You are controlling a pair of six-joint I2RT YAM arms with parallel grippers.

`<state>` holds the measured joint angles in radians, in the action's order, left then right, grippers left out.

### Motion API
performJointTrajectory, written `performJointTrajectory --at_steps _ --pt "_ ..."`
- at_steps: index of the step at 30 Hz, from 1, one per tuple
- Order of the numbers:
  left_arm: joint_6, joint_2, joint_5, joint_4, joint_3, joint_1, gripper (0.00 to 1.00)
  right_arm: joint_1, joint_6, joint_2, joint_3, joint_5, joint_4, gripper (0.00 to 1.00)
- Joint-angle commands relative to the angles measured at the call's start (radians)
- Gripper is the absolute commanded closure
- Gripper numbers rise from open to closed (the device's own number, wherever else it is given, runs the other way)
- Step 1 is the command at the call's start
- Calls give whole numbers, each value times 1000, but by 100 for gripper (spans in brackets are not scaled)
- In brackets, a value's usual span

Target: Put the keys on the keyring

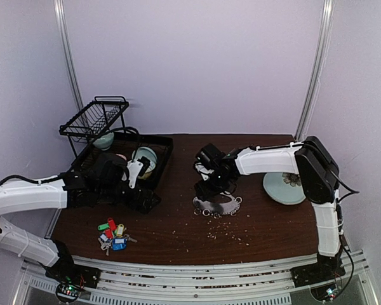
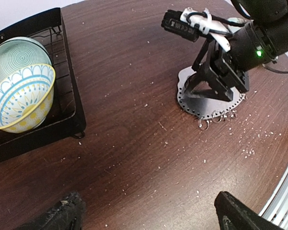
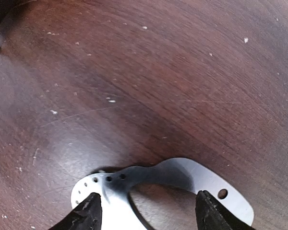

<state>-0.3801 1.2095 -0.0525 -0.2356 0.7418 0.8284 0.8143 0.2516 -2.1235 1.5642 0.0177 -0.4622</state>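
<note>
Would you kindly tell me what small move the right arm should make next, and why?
Probably close the right gripper on the keyring to steady it: its open fingers straddle part of the rim, and the keys lie loose, off the ring.

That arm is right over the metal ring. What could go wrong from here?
The keyring lies flat on the table, so the open right gripper straddling its rim might push it along rather than lift it. The keys sit bunched, far from it; the open left gripper may snag several.

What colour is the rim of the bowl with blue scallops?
Yellow; the bowl shows best in the left wrist view.
</note>
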Motion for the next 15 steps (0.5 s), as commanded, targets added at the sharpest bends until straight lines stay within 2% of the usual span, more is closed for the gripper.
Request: performJointTrajectory --at_steps 1,5,10,15 --pt "28 16 -16 20 -1 -9 2 -19 35 -15 -1 138 40 31" --pt "29 29 -8 16 -5 -9 2 -14 27 -51 6 205 11 34" --pt "14 1 -20 24 -28 -10 2 -7 16 2 -125 270 33 37" --pt "2 -5 -12 9 -27 -9 2 31 -119 86 -239 303 -39 40"
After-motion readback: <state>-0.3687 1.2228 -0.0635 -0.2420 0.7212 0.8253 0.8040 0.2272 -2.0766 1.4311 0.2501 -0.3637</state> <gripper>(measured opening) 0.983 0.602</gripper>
